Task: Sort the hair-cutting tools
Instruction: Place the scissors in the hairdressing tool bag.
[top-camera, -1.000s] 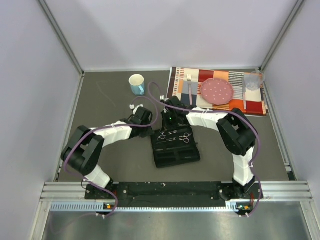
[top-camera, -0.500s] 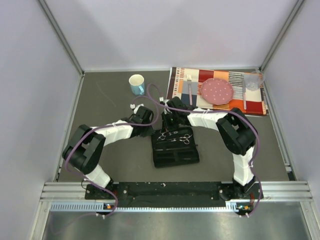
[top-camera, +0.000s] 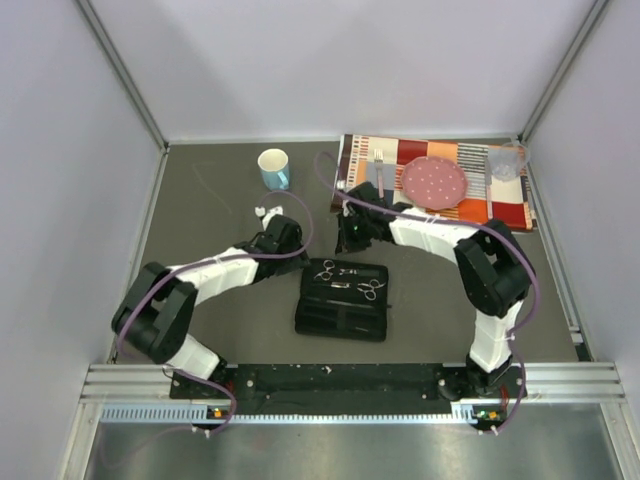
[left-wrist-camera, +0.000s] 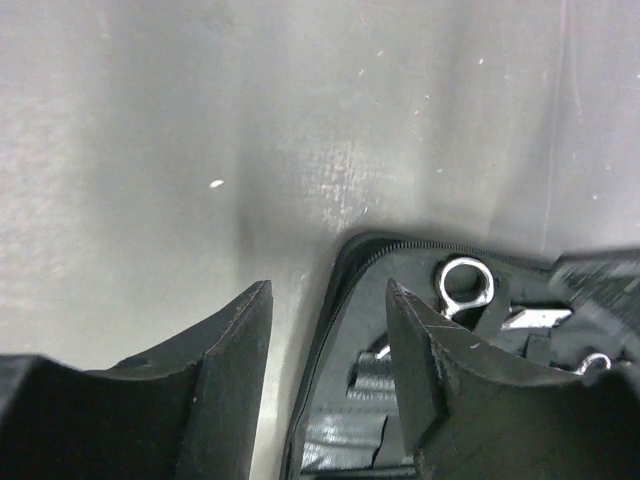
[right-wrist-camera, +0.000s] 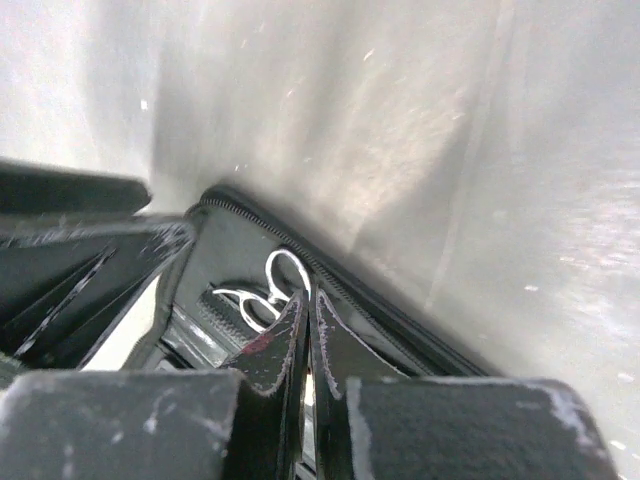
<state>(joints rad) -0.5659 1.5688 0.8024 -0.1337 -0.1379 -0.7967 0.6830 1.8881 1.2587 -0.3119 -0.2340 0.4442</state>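
A black zip case (top-camera: 340, 322) lies open and flat on the grey table. One pair of silver scissors (top-camera: 325, 269) sits in its upper left and another pair (top-camera: 371, 290) in its upper right. My left gripper (top-camera: 297, 256) is open at the case's upper left corner. In the left wrist view its fingers (left-wrist-camera: 240, 340) straddle the zip edge (left-wrist-camera: 330, 300) without touching it, with a scissor ring (left-wrist-camera: 466, 283) just beyond. My right gripper (top-camera: 343, 240) is shut just above the case's top edge. Its closed tips (right-wrist-camera: 306, 303) point at scissor rings (right-wrist-camera: 285, 275).
A blue-and-white cup (top-camera: 273, 168) stands at the back left. A striped placemat (top-camera: 510, 210) at the back right carries a pink plate (top-camera: 434, 181), a fork (top-camera: 380, 175) and a clear glass (top-camera: 505, 162). A small white part sits on the left arm.
The left gripper has opened. The case now lies flat and has turned slightly. The right arm has drawn back from over the case toward the placemat.
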